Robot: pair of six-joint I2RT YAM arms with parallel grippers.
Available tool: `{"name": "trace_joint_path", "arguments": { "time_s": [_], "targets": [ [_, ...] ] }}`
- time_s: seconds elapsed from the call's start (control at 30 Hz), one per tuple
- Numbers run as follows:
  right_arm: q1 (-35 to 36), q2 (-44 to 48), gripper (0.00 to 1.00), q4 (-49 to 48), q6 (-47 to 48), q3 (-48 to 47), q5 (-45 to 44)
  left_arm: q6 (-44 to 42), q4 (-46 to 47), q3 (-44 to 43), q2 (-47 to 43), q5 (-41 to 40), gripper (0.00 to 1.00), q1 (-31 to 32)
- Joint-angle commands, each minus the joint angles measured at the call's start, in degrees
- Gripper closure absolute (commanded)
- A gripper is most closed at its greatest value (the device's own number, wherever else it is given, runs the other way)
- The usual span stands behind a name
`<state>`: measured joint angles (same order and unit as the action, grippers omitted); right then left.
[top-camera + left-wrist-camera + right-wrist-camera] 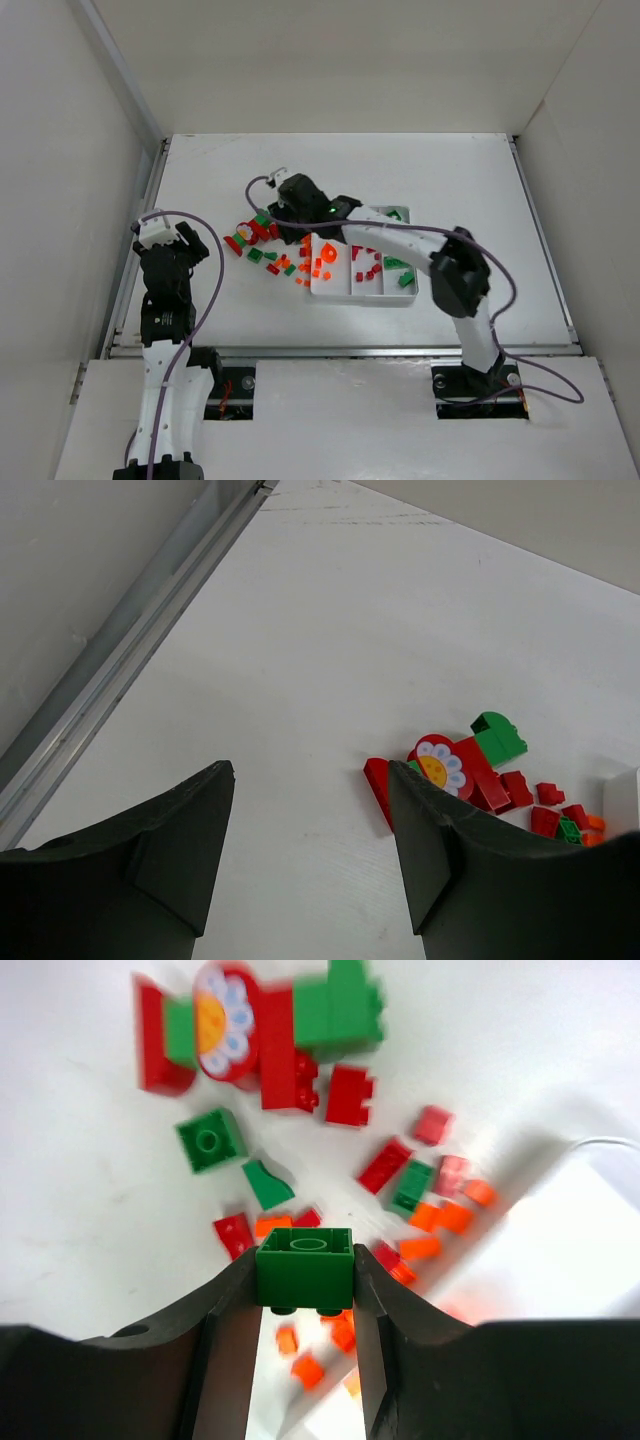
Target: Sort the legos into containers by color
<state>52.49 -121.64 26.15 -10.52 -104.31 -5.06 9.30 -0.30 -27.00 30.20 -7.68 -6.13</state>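
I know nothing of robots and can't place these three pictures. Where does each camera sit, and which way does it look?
Top view: fixed above and behind the arms, looking down at the tray and loose legos; both arms show.
Left wrist: on the left arm, looking forward over the table past the open left gripper.
Right wrist: on the right arm, looking down on the legos past the right gripper, shut on a green brick.
Shared: both wrist views show the flower brick.

Glossy plastic legos (210, 1140), matt table (330, 630)
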Motion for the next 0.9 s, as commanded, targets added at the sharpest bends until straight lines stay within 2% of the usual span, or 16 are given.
{"name": "trace_joint_path", "arguments": {
  "time_s": [0.0, 0.13, 0.17, 0.23, 0.4, 0.57, 0.6, 0.63, 0.73, 0.87],
  "targets": [
    [-4.66, 15.69, 1.0, -8.48, -3.26, 8.63, -2.24, -0.42, 2.67, 0.2, -0.66, 0.39, 0.41, -0.2],
    [-16.15, 25.46, 1.0, -8.93, -8.88, 23.87, -3.37, -0.42, 2.67, 0.2, -0.66, 0.91, 0.41, -0.2],
    [-16.19, 26.88, 1.0, -8.93, -9.42, 26.24, -3.38, -0.95, 2.67, 0.2, -0.66, 0.92, 0.41, -0.2],
    [-21.01, 30.13, 1.0, -7.78, -10.04, 32.03, -3.38, -0.95, 2.67, 0.2, -0.14, 0.92, 0.41, -0.2],
    [-27.69, 33.48, 0.99, -7.6, -10.04, 39.27, -3.38, -2.35, 1.36, -2.78, 3.46, 2.49, 0.42, -0.2],
    [-31.65, 32.79, 0.84, -9.63, -10.04, 40.77, -1.01, -9.55, 0.04, -6.21, 8.56, 4.51, 0.42, 0.59],
    [-31.66, 32.09, 0.81, -9.63, -9.52, 40.77, -1.0, -11.13, 0.03, -7.09, 9.17, 5.3, 0.4, 1.29],
    [-31.66, 32.08, 0.73, -9.63, -9.52, 40.77, -1.0, -14.63, 0.03, -7.1, 10.48, 6.09, 0.38, 1.3],
    [-31.66, 30.59, 0.63, -10.16, -7.24, 40.24, 0.48, -19.92, -1.29, -8.67, 12.86, 11.26, 0.28, 1.82],
    [-31.66, 29.27, 0.4, -10.16, -5.92, 39.71, 0.49, -28.62, -5.5, -12.1, 18.22, 17.43, 0.17, 4.02]
  ]
}}
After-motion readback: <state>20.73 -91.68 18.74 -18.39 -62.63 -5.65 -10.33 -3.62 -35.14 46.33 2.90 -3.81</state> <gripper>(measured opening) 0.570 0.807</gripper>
